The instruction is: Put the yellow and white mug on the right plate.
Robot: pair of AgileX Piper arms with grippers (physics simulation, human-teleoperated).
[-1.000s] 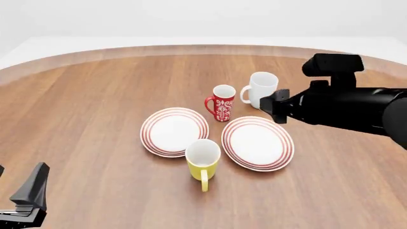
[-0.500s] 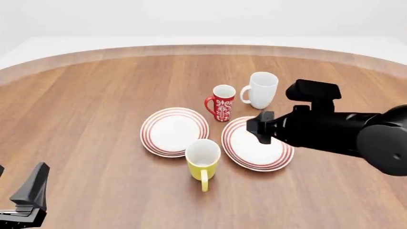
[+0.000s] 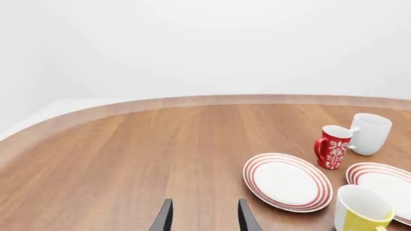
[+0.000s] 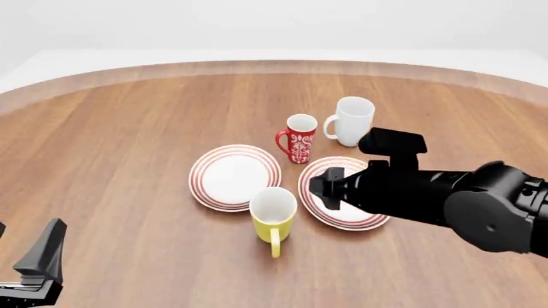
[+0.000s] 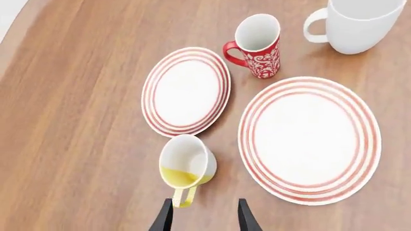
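Both fingers of the right gripper (image 5: pixel 199 215) stand apart with nothing between them, their tips showing at the bottom edge of the right wrist view, just beside the handle of the yellow and white mug (image 5: pixel 186 166). In the front view the right arm reaches in from the right edge toward centre frame, its dark body covering much of the right plate (image 4: pixel 317 194). That mug (image 4: pixel 273 213) stands upright on the wooden table (image 4: pixel 128 141) just below centre, handle toward the bottom of the frame, in the gap between the two red-ringed plates and close to both rims; whether it touches either I cannot tell. The left plate (image 4: pixel 235 176) lies left of centre, and the red patterned mug (image 4: pixel 299 138) and the plain white mug (image 4: pixel 351 120) stand upright above the plates. The left gripper (image 3: pixel 203 216) sits in the lower left corner of the front view, well apart from everything; in the left wrist view its fingers are spread, holding nothing.
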